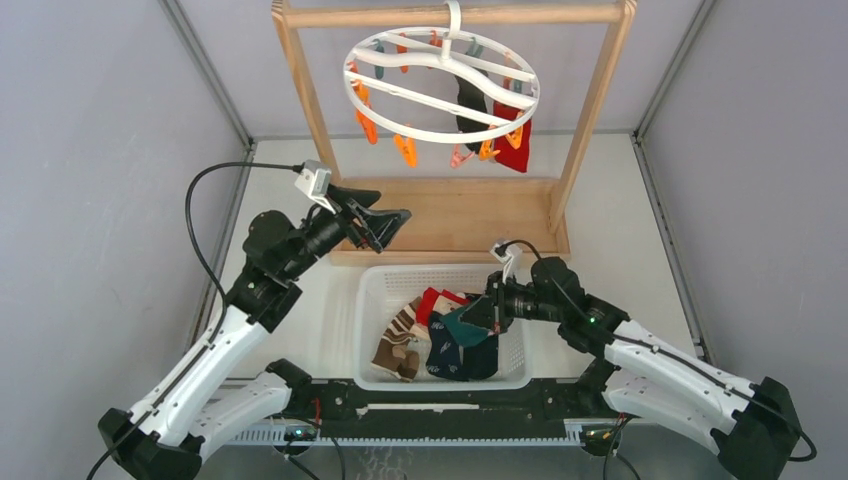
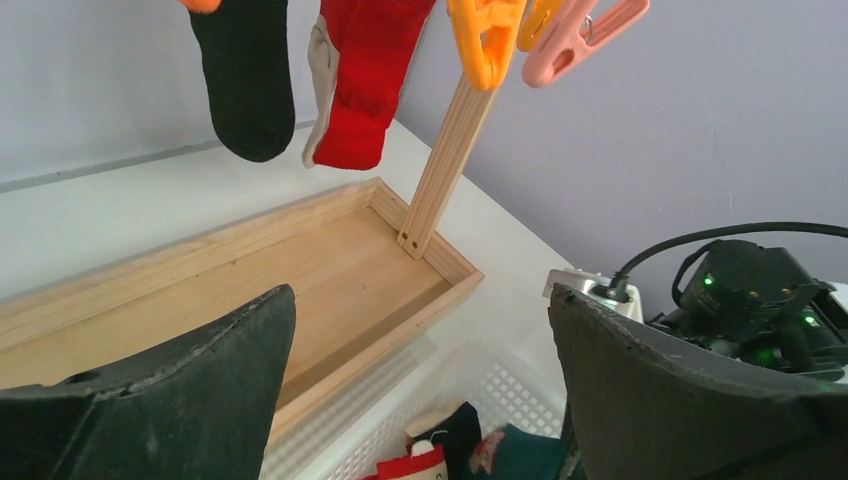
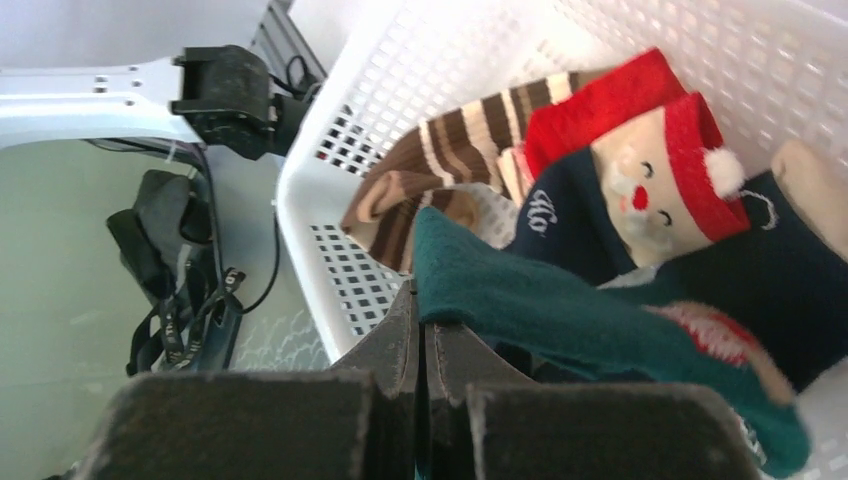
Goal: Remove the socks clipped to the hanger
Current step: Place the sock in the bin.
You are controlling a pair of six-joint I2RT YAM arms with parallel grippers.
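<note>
Wide, empty left tool faces a red fabric sock clipped to the round white plastic hanger. Right tool pinches a dark green sock over the white basket; release seems next.

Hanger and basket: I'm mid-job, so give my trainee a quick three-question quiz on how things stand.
1. True or false: the left gripper holds a sock.
2. How many socks hang from the hanger? A) none B) two C) five
3. Fill in: the right gripper is shut on the ___ sock over the basket.

Key:
1. False. It is wide open and empty.
2. B. There is a black sock and a red sock.
3. Green. It pinches the edge of the green sock.
</note>
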